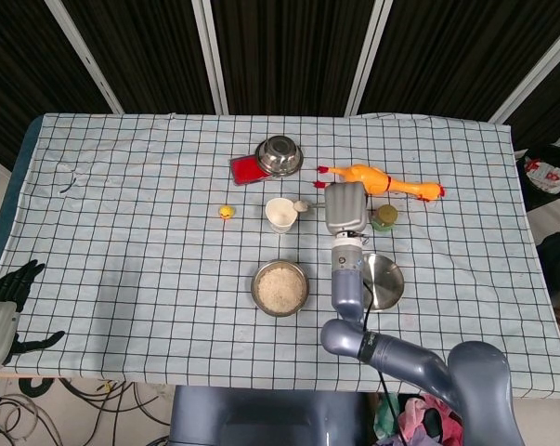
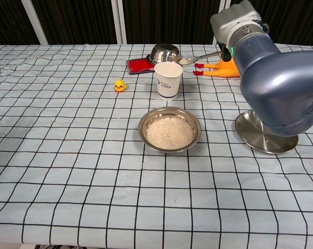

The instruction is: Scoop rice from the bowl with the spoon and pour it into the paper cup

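Note:
A steel bowl of white rice [image 1: 280,288] [image 2: 169,130] sits at the middle of the table. Just beyond it stands the white paper cup [image 1: 280,214] [image 2: 168,79], upright. My right hand [image 1: 346,209] [image 2: 235,23] grips the handle of a metal spoon [image 1: 301,205] [image 2: 186,60]. The spoon is raised, and its bowl carries a small heap of rice just right of the cup's rim. My left hand [image 1: 10,283] hangs off the table's near left corner with fingers apart and nothing in it.
An upturned steel bowl [image 1: 279,154] [image 2: 164,53] lies on a red pad [image 1: 245,169] at the back. An orange rubber chicken [image 1: 382,179] [image 2: 218,66], a small green item [image 1: 384,216], a yellow duck [image 1: 226,212] [image 2: 120,85] and a steel plate [image 1: 380,281] [image 2: 262,137] surround the cup.

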`<control>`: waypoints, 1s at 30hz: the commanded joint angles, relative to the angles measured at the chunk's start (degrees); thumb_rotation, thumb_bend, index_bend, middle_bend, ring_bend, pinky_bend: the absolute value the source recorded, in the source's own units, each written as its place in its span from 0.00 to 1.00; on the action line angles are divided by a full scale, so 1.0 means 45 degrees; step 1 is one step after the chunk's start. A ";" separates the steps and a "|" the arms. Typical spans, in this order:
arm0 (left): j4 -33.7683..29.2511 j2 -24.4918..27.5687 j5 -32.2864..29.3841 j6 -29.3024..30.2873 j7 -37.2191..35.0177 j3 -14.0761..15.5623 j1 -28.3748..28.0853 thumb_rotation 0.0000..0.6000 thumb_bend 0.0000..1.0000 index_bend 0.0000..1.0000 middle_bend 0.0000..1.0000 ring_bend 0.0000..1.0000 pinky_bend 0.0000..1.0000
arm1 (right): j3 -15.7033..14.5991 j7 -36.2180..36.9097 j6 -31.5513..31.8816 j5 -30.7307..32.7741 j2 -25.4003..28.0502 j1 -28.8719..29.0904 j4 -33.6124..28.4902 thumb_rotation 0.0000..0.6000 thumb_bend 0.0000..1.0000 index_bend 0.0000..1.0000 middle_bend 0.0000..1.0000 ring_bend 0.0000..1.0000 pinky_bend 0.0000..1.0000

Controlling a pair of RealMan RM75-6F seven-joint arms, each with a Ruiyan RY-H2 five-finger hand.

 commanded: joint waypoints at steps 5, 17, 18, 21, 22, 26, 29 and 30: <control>-0.0153 0.0057 -0.0079 -0.0099 -0.0204 -0.0003 -0.0008 1.00 0.01 0.00 0.00 0.00 0.00 | -0.0901 0.0259 -0.0096 -0.0681 -0.0164 0.0157 0.0581 1.00 0.50 0.71 1.00 1.00 1.00; -0.0230 0.0116 -0.0118 -0.0187 -0.0363 -0.0020 -0.0035 1.00 0.01 0.00 0.00 0.00 0.00 | -0.2603 0.0741 -0.0292 -0.2891 -0.0671 0.0642 0.2717 1.00 0.50 0.71 1.00 1.00 1.00; -0.0233 0.0121 -0.0107 -0.0192 -0.0370 -0.0013 -0.0036 1.00 0.01 0.00 0.00 0.00 0.00 | -0.2798 0.0737 -0.0322 -0.3154 -0.0685 0.0679 0.2940 1.00 0.50 0.71 1.00 1.00 1.00; -0.0239 0.0127 -0.0094 -0.0205 -0.0397 -0.0003 -0.0038 1.00 0.01 0.00 0.00 0.00 0.00 | -0.3264 0.0719 -0.0400 -0.3797 -0.0682 0.0735 0.3455 1.00 0.50 0.71 1.00 1.00 1.00; -0.0247 0.0132 -0.0097 -0.0212 -0.0414 -0.0004 -0.0040 1.00 0.01 0.00 0.00 0.00 0.00 | -0.3440 0.0677 -0.0428 -0.4034 -0.0665 0.0749 0.3627 1.00 0.50 0.71 1.00 1.00 1.00; -0.0263 0.0150 -0.0077 -0.0230 -0.0458 0.0012 -0.0042 1.00 0.01 0.00 0.00 0.00 0.00 | -0.3948 0.0694 -0.0431 -0.4832 -0.0599 0.0751 0.4041 1.00 0.50 0.71 1.00 1.00 1.00; -0.0266 0.0155 -0.0059 -0.0244 -0.0459 0.0023 -0.0047 1.00 0.01 0.00 0.00 0.00 0.00 | -0.4353 0.0741 -0.0411 -0.5478 -0.0495 0.0735 0.4265 1.00 0.50 0.71 1.00 1.00 1.00; -0.0271 0.0156 -0.0056 -0.0245 -0.0471 0.0025 -0.0047 1.00 0.01 0.00 0.00 0.00 0.00 | -0.4448 0.0746 -0.0410 -0.5655 -0.0468 0.0723 0.4331 1.00 0.50 0.71 1.00 1.00 1.00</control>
